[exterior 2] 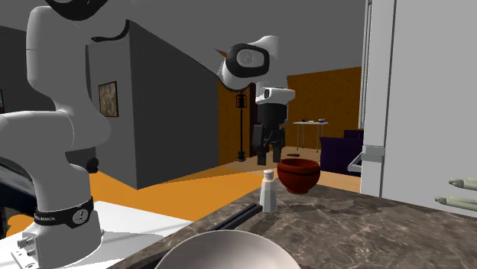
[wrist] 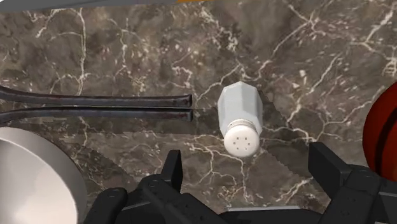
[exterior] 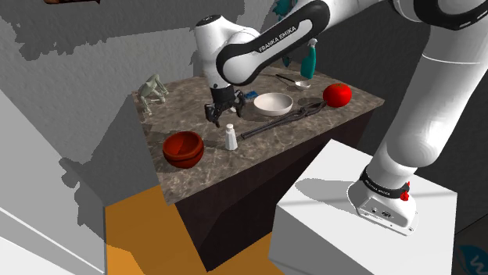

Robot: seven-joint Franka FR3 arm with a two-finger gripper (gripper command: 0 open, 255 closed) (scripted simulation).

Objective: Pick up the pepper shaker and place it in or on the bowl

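Black two-finger gripper (exterior: 224, 117) hangs above a dark marble counter (exterior: 195, 178), its fingers spread wide and holding nothing. In the wrist view the gripper (wrist: 247, 167) has one pepper shaker (wrist: 240, 118) below the gap between the fingers, touching neither. The shaker is pale grey-white with a faceted body and a round cap pierced by small holes; the cap holes can be made out from the wrist camera alone.

From the shoulder camera the shaker (exterior: 231, 138) stands upright on the counter, near its front edge, just below the hand. The counter is brown-grey stone with thin white veins.

Just beside the shaker lie the two slim dark handles of one pair of tongs (wrist: 95, 107), their ends stopping short of it. On the shaker's other side, apart from it, sits one deep, glossy red bowl (exterior: 184, 148), rounded and smooth. Beyond the tongs rests one shallow white dish (exterior: 273, 103), also smooth.

Farther back, the shoulder view adds one round red fruit (exterior: 337, 94), one teal bottle (exterior: 310, 61) and one spoon (exterior: 291, 79).

The second exterior view looks across the counter from the dish's side: shaker (exterior 2: 268, 191) in front, red bowl (exterior 2: 298, 173) behind it, gripper (exterior 2: 267, 145) above. It also takes in an orange wall (exterior 2: 329, 95), a floor lamp (exterior 2: 241, 126) and a framed picture (exterior 2: 108, 98).
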